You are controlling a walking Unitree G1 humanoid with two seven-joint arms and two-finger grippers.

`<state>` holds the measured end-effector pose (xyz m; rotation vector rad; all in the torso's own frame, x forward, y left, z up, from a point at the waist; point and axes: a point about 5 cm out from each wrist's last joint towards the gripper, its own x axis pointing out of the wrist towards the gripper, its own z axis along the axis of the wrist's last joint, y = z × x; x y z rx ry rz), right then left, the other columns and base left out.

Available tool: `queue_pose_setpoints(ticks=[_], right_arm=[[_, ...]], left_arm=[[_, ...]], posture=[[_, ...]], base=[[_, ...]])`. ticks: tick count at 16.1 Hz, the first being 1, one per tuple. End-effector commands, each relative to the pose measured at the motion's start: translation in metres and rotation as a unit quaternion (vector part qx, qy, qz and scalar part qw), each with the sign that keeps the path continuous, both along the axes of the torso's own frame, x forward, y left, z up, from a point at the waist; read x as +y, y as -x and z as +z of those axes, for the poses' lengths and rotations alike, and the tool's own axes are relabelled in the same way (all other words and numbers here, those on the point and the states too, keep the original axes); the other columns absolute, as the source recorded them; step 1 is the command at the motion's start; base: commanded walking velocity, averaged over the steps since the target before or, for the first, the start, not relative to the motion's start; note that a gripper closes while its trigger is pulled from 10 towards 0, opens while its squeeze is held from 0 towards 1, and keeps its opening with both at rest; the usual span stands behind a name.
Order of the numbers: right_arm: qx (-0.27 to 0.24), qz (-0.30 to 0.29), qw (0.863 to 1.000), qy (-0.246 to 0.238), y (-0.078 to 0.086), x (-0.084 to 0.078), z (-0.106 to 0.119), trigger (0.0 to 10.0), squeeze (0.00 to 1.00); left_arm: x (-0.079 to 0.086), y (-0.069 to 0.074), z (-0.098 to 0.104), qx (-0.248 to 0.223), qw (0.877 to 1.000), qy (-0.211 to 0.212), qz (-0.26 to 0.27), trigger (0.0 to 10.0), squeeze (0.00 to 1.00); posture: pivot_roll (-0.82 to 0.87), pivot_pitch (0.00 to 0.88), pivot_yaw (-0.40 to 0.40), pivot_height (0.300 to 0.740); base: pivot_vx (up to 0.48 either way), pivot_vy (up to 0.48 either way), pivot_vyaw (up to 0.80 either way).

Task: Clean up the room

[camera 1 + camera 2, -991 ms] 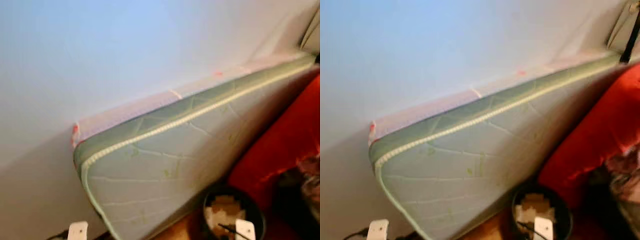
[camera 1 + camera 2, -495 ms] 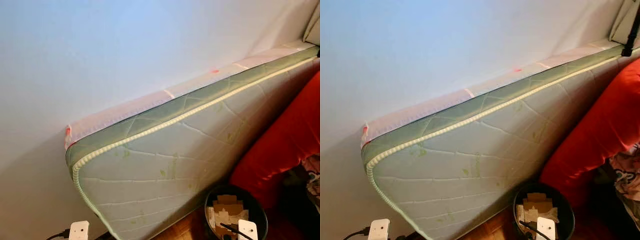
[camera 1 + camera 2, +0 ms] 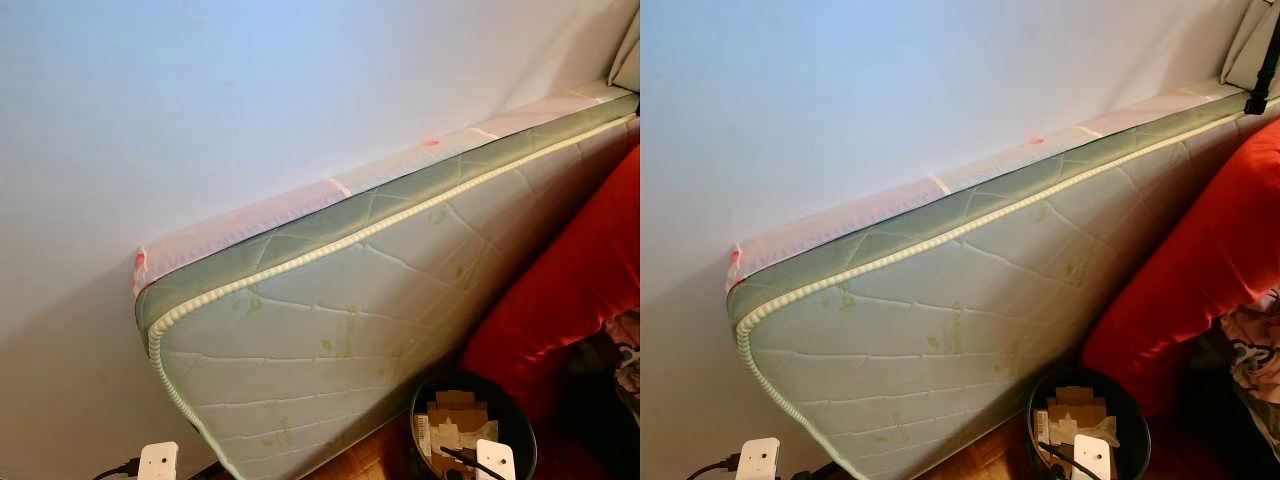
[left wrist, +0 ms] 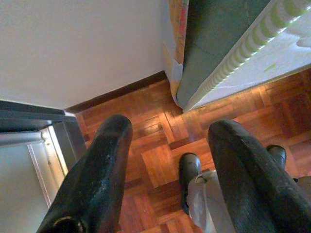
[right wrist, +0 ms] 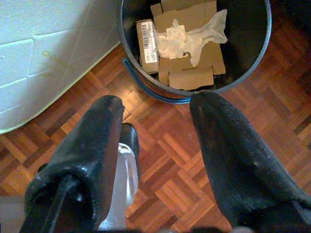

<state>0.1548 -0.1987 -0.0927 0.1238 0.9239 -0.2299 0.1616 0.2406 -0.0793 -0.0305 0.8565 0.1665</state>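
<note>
Nearest, the right gripper (image 5: 155, 145) hangs over the parquet floor (image 5: 180, 160) with its two black fingers spread wide apart and nothing between them. Just beyond its fingertips stands a round black bin (image 5: 194, 48), and the right wrist view looks straight into it: flattened cardboard (image 5: 187, 34), a small labelled box (image 5: 146, 41) and crumpled white paper (image 5: 192, 36) lie inside. The eye views show the bin (image 3: 470, 425) from above, beside a red cushion (image 3: 560, 290). The left gripper (image 4: 167, 179) also hangs wide open and empty above the floor, near the mattress corner. Farther back, a pale green quilted mattress (image 3: 350, 320) stands on edge, leaning against the white wall (image 3: 250, 100).
</note>
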Motion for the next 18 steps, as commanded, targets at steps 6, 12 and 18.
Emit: queue_pose_setpoints(ticks=[6,12,18], right_arm=[[0.028,0.074,0.994,-0.071,0.0015,0.0283,-0.0051,10.0,0.0],[0.027,0.071,0.995,-0.071,0.0019,0.0277,-0.0051,10.0,0.0],[0.027,0.072,0.994,-0.072,0.0019,0.0277,-0.0051,10.0,0.0]], left_arm=[[-0.0355,-0.015,-0.0032,0.025,0.997,0.013,-0.066,10.0,0.0],[-0.0351,-0.0177,-0.0017,0.019,0.998,0.011,-0.067,10.0,0.0],[-0.0362,-0.0202,-0.0006,0.014,0.998,0.01,-0.068,10.0,0.0]], posture=[[0.0,0.032,0.017,0.74],[0.0,0.033,0.019,0.74],[0.0,0.03,0.019,0.74]], base=[[0.0,0.0,0.0],[0.0,-0.304,0.0],[0.0,-0.309,0.0]])
